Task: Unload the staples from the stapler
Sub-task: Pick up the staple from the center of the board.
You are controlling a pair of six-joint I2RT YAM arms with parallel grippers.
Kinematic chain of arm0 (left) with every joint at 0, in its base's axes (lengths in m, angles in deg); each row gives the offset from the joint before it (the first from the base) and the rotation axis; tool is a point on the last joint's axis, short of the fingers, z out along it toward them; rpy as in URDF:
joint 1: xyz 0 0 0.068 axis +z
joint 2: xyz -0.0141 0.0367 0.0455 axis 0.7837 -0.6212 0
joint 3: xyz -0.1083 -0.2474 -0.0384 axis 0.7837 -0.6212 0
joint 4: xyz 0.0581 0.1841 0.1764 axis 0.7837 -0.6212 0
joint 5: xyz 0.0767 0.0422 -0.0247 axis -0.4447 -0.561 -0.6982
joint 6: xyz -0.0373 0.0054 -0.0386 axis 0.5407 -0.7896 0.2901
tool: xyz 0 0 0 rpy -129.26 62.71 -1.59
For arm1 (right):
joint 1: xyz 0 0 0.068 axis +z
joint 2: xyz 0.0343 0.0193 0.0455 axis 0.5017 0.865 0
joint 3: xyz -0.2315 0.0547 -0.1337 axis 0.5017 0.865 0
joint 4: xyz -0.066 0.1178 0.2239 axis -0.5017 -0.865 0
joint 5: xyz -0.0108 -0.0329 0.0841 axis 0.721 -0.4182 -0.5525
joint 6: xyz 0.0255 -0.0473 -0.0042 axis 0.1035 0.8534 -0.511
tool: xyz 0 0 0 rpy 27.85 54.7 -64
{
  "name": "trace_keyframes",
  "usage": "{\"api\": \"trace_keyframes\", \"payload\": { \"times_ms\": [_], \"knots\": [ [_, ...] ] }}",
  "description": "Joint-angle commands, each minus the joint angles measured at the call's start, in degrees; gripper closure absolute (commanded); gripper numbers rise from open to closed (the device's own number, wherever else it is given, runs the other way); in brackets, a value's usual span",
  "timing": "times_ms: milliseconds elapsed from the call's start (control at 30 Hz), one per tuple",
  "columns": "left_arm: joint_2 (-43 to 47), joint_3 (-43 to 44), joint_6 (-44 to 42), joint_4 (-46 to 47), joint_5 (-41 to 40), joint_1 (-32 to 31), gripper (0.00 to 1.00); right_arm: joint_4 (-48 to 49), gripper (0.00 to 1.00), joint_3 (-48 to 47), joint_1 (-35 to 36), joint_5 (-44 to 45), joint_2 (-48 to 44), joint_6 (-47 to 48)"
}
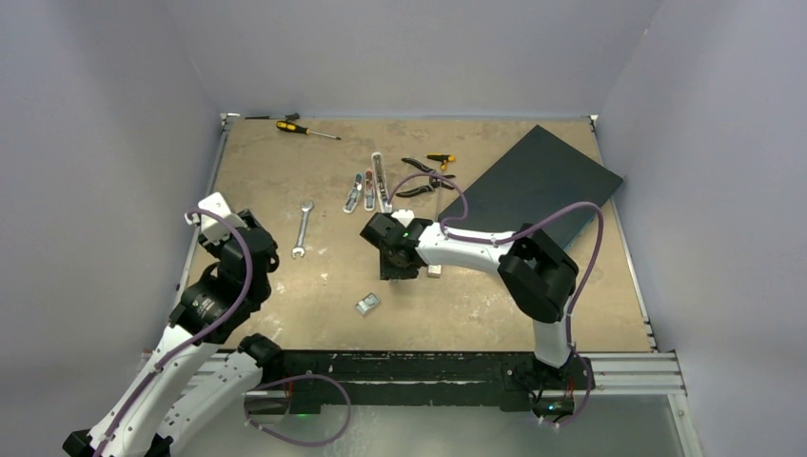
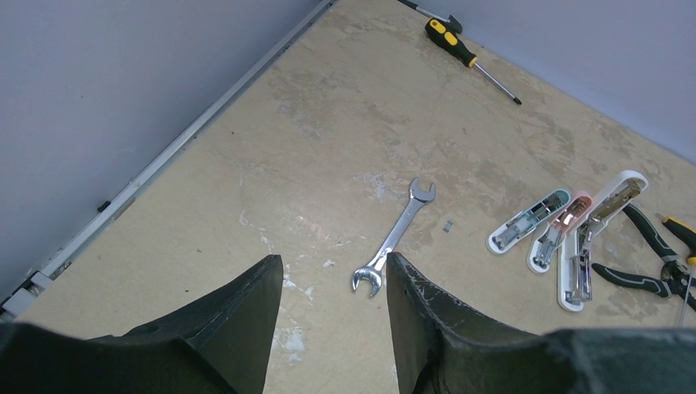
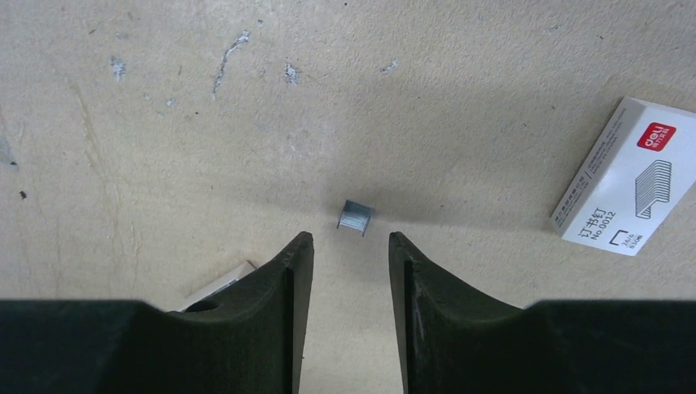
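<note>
Near the middle of the surface [image 1: 285,314], the right claw [image 3: 350,241] hangs low over a short strip of staples [image 3: 355,217]. The strip lies flat on the bare top just beyond its fingertips, in line with the gap between them. The jaws stand partway apart with nothing between them, a width that looks chosen to straddle the little strip once the claw moves in. Off to the front left lies a white box [image 3: 628,176], flat and at a slant. Its face carries a red "deli" badge, the characters 订书钉, "No.0012", a drawing of a staple strip, and a smaller line too fine to read surely. A corner of some other white thing shows by the left finger, too hidden to name. Farther back, well apart from the strip, the stapler [image 2: 603,222] lies opened out beside two smaller staplers [image 2: 529,220], presumably so that its load can be lifted out. The left claw [image 2: 334,261] sits off at the left side, raised above a wrench [image 2: 394,236], jaws partly spread and empty, seemingly parked clear of the work.
</note>
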Motion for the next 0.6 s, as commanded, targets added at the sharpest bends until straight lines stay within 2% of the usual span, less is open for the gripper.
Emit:
{"api": "trace_keyframes", "payload": {
  "times_ms": [0, 400, 567],
  "knots": [
    [-0.3, 0.2, -0.9, 0.9, -0.1, 0.2, 0.52, -1.0, 0.59, 0.3, 0.2, 1.6, 1.1, -1.9],
    [-0.2, 0.2, -0.8, 0.9, -0.2, 0.2, 0.52, -1.7, 0.60, -1.3, 0.2, 1.4, 3.7, -0.6],
    [-0.2, 0.2, -0.9, 0.9, -0.2, 0.2, 0.52, -2.9, 0.71, -2.8, 0.1, 3.5, 5.0, 0.2]
  ]
}}
